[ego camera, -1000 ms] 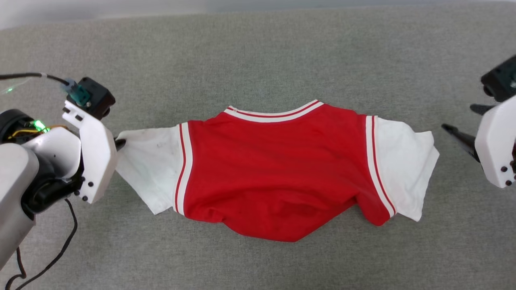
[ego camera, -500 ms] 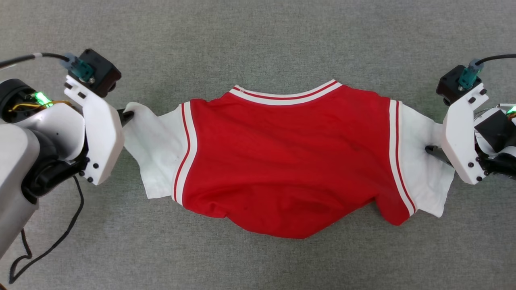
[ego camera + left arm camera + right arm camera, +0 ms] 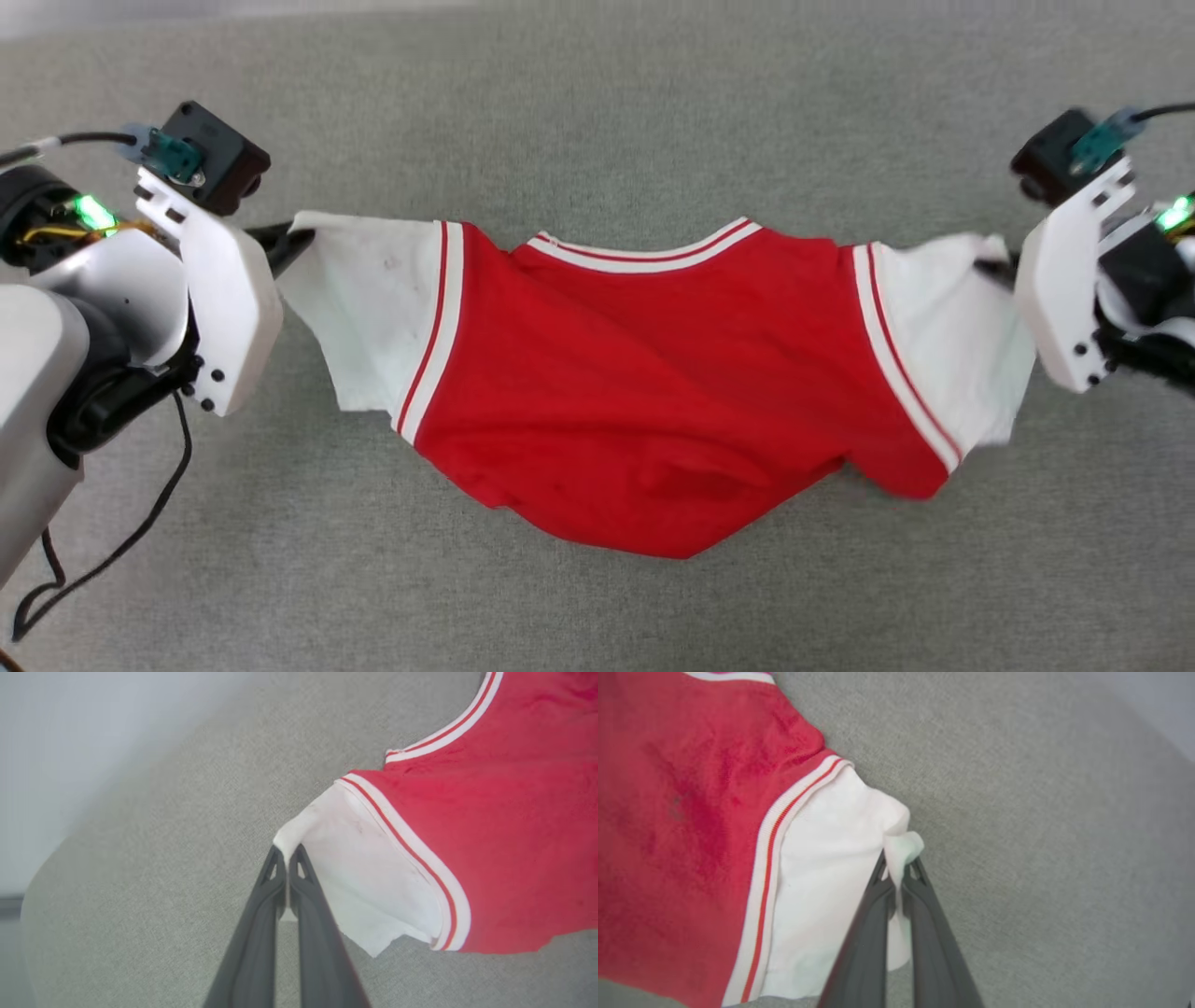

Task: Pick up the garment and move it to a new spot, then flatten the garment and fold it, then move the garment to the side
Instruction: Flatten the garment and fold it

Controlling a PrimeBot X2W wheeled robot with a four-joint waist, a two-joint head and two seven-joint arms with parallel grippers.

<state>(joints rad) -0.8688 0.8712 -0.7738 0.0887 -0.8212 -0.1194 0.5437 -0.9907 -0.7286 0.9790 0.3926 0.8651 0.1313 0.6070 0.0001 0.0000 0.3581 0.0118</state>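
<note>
The garment (image 3: 644, 373) now hangs stretched across the grey surface (image 3: 597, 112). A second ago it lay slack there, held at one end only. Its collar (image 3: 644, 254) sits midway, and the top edge runs nearly taut out to both sides of it. The red body sags below the collar into a pointed belly.

Far right of the collar, the right gripper (image 3: 899, 865), which stood open and clear a second ago, is now pinched shut on the white right sleeve (image 3: 943, 327). Far left of the collar, the left gripper (image 3: 286, 851) stays clamped on the left sleeve (image 3: 373, 308). With both ends held, I judge the lift to a new spot can begin.

Below the collar, I cannot tell whether the hem (image 3: 681, 551) touches the surface. A fold there hides the lower body. In the head view the right gripper's tips are blurred behind its pale housing.
</note>
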